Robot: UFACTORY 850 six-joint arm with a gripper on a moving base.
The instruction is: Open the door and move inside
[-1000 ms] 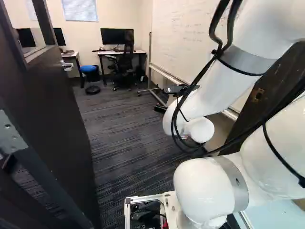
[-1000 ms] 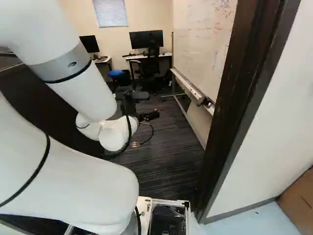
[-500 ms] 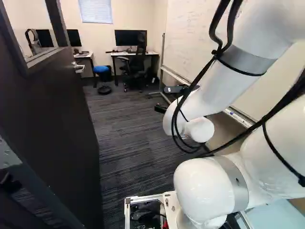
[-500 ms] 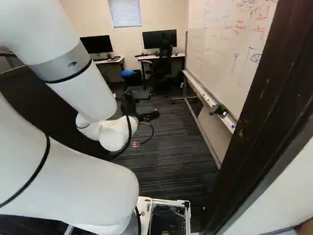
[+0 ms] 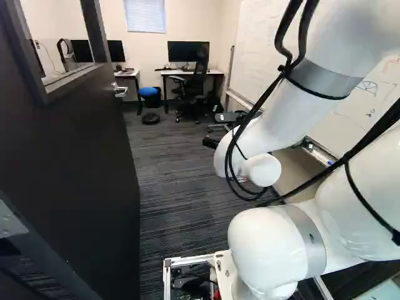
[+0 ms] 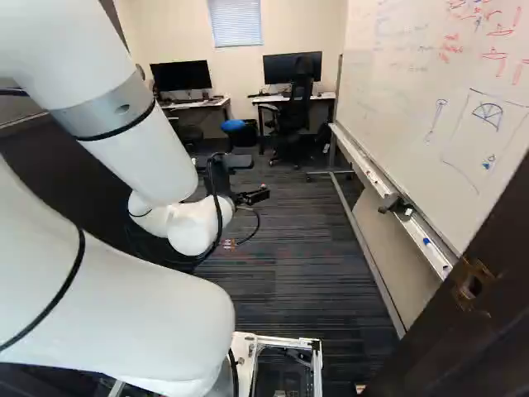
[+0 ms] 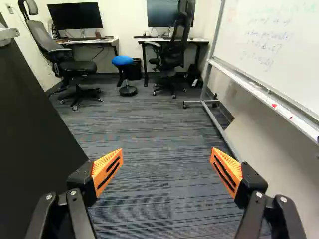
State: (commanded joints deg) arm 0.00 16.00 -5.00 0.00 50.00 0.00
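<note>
Since the door (image 5: pixel 87 162) stands open along the left of the left base view, the way inward looks passable. Gripper (image 7: pixel 167 153): fingers well apart, nothing between the orange pads (image 7: pixel 107 172); dark carpet (image 7: pixel 159 201) shows beyond. No contact with the door seen.

Handling, judged: rigid, fairly heavy panel, swinging on hinges rather than lifting; slow to start, likely to coast once pushed. Best hold, if needed, is the metal lever (image 5: pixel 120 90) near the far edge, where leverage is greatest. Smooth metal, may slip under the pads. A broad push on the flat face would also serve. Risk: the arm or base clipping the dark frame (image 6: pixel 450 339).

Writing: whiteboard (image 6: pixel 421 124) carries red and dark marker lines plus a fan-shaped sketch; wording not legible. No label made out on the door.
</note>
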